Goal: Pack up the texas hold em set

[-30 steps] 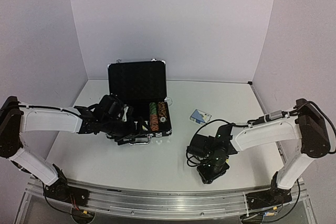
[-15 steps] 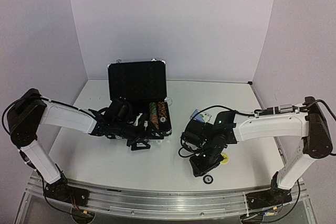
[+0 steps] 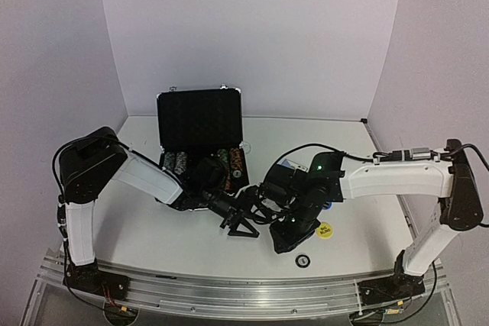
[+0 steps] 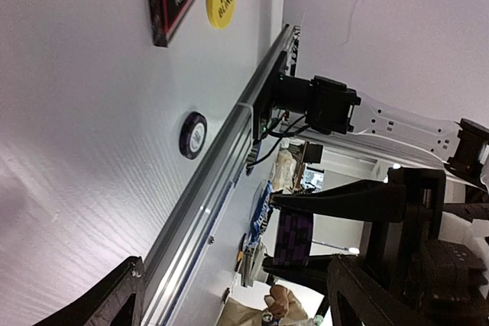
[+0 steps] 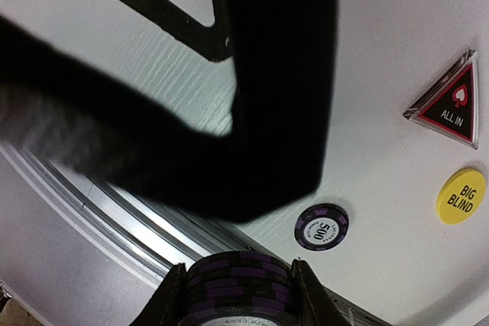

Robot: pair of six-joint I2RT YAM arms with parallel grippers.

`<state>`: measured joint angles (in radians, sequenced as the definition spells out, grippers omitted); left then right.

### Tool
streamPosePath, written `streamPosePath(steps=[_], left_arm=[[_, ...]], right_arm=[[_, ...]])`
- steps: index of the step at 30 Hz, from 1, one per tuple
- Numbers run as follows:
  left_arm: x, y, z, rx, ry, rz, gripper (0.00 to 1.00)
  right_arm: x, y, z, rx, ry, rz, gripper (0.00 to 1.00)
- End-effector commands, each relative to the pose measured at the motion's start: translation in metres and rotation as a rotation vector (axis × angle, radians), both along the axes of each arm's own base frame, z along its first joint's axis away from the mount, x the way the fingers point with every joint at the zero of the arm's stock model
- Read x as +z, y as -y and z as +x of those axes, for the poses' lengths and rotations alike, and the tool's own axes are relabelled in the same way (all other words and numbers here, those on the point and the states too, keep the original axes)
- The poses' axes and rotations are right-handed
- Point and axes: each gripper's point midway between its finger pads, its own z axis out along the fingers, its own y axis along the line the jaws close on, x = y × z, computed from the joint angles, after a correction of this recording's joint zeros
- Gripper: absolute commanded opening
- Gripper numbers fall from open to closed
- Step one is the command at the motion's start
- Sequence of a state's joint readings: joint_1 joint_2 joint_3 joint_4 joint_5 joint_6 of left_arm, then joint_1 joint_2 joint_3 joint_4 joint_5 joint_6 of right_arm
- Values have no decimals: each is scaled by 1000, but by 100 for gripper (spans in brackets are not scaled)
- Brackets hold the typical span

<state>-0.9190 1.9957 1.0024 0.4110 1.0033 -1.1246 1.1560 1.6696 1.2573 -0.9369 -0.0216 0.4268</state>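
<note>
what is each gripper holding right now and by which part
The right gripper clamps a stack of purple striped chips by its sides. The left gripper is open and holds nothing.

Left arm (image 3: 145, 177) and right arm (image 3: 390, 181) are white shells with chunky black joints. Black cables (image 3: 302, 147) loop off the right one, tiny green LED (image 3: 316, 167) by its wrist. Left hand (image 3: 243, 227) and right hand (image 3: 284, 240) are all black.

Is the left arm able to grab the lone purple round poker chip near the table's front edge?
Probably yes. The left gripper is open and empty, and the purple round poker chip lies flat, uncovered. The right gripper, holding a stack of purple chips, sits close and might crowd it.
</note>
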Motion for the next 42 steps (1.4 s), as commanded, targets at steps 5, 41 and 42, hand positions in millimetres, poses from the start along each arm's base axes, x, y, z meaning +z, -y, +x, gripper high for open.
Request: streamPosePath(steps=[5,41,42], left_arm=[[26,18,-30,-165,-78,-121,77],[38,3,-86,-374,-91,-247,59],[39,3,-86,-376,-88,-249,58]], right_arm=[[12,-15,1,72,5,25,12],[24,-41,-11,262,41,74,12],[24,-42,-12,274,43,74,12]])
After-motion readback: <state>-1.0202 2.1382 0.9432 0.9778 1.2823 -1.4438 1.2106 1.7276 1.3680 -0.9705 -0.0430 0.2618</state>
